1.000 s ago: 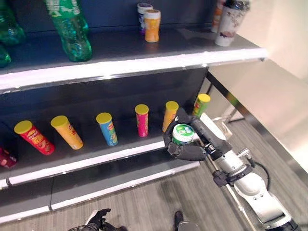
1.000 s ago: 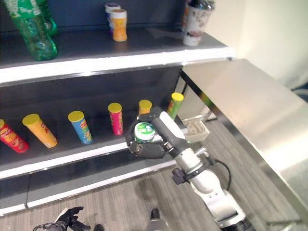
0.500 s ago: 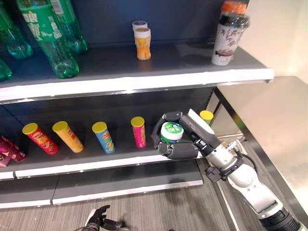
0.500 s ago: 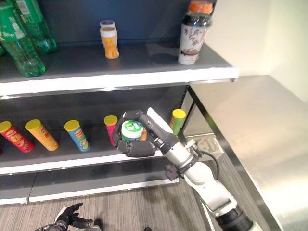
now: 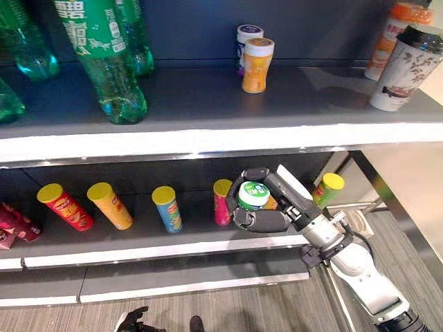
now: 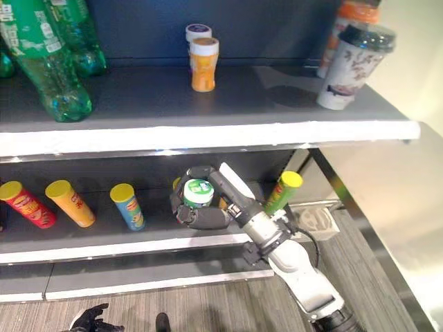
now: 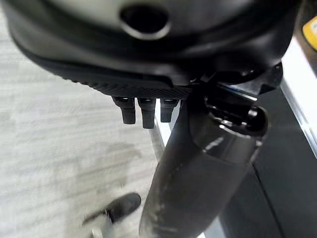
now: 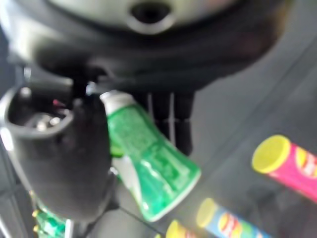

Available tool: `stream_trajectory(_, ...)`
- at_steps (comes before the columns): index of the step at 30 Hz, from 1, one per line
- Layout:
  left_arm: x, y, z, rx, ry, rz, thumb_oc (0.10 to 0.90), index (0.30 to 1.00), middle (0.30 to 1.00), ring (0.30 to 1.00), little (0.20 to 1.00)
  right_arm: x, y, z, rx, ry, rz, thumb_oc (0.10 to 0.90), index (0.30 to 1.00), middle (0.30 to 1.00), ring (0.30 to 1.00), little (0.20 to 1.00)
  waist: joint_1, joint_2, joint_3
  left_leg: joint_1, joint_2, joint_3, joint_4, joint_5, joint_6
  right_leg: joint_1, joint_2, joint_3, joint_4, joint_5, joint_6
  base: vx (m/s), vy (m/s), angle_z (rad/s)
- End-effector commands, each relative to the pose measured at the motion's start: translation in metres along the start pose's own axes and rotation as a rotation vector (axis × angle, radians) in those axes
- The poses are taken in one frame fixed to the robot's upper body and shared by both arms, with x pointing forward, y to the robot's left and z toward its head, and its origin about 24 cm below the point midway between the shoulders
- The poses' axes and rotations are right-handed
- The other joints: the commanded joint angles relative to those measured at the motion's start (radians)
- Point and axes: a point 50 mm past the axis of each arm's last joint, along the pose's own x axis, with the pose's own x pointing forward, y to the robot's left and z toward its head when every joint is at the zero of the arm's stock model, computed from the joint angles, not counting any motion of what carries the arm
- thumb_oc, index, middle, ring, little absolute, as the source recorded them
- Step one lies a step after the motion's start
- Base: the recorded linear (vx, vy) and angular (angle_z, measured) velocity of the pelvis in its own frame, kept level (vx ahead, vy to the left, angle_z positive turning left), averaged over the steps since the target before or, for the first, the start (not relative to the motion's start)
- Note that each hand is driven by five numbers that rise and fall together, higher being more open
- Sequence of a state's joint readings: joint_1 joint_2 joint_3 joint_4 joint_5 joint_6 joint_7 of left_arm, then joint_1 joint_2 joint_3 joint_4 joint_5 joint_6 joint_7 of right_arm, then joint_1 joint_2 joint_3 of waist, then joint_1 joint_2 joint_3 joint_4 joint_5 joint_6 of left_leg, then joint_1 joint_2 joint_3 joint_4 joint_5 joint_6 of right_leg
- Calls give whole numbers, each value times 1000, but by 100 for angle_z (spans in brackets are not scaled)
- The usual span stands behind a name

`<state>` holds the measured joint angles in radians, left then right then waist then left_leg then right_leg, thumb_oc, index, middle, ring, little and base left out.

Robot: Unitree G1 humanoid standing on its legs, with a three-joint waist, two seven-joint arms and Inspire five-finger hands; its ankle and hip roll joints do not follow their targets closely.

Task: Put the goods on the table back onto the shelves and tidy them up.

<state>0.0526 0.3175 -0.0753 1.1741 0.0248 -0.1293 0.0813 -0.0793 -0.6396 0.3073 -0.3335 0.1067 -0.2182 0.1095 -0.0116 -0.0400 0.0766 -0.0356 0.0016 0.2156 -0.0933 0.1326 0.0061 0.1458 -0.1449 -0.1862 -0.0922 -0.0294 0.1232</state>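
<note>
1. Right hand (image 5: 266,207) has its fingers and thumb wrapped round a green can (image 5: 253,196), white-and-green lid facing up.
2. The can is held in the air in front of the lower shelf (image 5: 138,242), between the pink can (image 5: 222,202) and the lime-green can (image 5: 326,190). It probably hides another can behind it; hard to tell.
3. Further left in the row: blue can (image 5: 167,208), yellow can (image 5: 110,205), red can (image 5: 64,207).
4. Upper shelf (image 5: 208,131) carries green bottles (image 5: 104,59), an orange tub (image 5: 257,65) and a floral cup (image 5: 403,69).
5. Left hand (image 7: 148,106) is low over the floor with its fingers spread, holding nothing.
</note>
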Motion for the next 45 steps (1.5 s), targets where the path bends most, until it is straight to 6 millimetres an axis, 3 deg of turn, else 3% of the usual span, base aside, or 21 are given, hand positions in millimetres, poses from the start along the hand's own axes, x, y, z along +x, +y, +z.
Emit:
stream_trajectory(1, -1, 1, -3, 60, -11, -1, 800, 900, 900, 900, 900, 9, -17, 49, -70, -273, -95, 400, 300, 300, 300, 300, 7, 0, -65, 27, 85, 28, 6, -81, -67, -81, -5, -3, 6, 66, 12, 10, 37, -12)
stream_trajectory(8, -3, -14, -10, 108, 17, -69, 800, 900, 900, 900, 900, 11, -21, 73, 12, -389, -28, 400, 300, 300, 300, 300, -6, -10, -77, 47, 84, 43, 6, -97, -62, -81, -11, 6, 6, 77, 20, 7, 25, -12)
stream_trajectory(13, -2, -15, -9, 123, 27, -95, 800, 900, 900, 900, 900, 17, -22, 89, 101, -422, 176, 400, 300, 300, 300, 300, -12, -24, -87, 52, 88, 53, 6, -101, -67, -90, -9, 17, 5, 86, 23, 0, 0, 0)
stream_trajectory(21, -1, -28, -1, 176, 6, -165, 800, 900, 900, 900, 900, 30, -34, 128, 36, -451, 455, 400, 300, 300, 300, 300, -25, -47, -112, 52, 96, 63, 6, -98, -76, -102, -3, 27, 5, 95, 28, -10, 3, -9)
stream_trajectory(27, -3, -25, -12, 151, 44, -154, 800, 900, 900, 900, 900, 39, -46, 142, -22, -472, 453, 400, 300, 300, 300, 300, -21, -57, -126, 51, 98, 60, 6, -97, -80, -102, 1, 23, 5, 96, 28, 0, 0, 0)
stream_trajectory(37, -5, -22, -18, 135, 74, -139, 800, 900, 900, 900, 900, 66, -63, 135, 45, -441, 340, 400, 300, 300, 300, 300, -1, -63, -125, 54, 95, 41, 6, -97, -80, -90, 6, 14, 7, 87, 23, 10, -11, 2)
stream_trajectory(45, -5, -15, -22, 140, 98, -124, 800, 900, 900, 900, 900, 85, -72, 150, 51, -462, 318, 400, 300, 300, 300, 300, 8, -66, -122, 56, 96, 26, 6, -98, -85, -82, 13, 5, 10, 76, 17, 14, -22, 4)
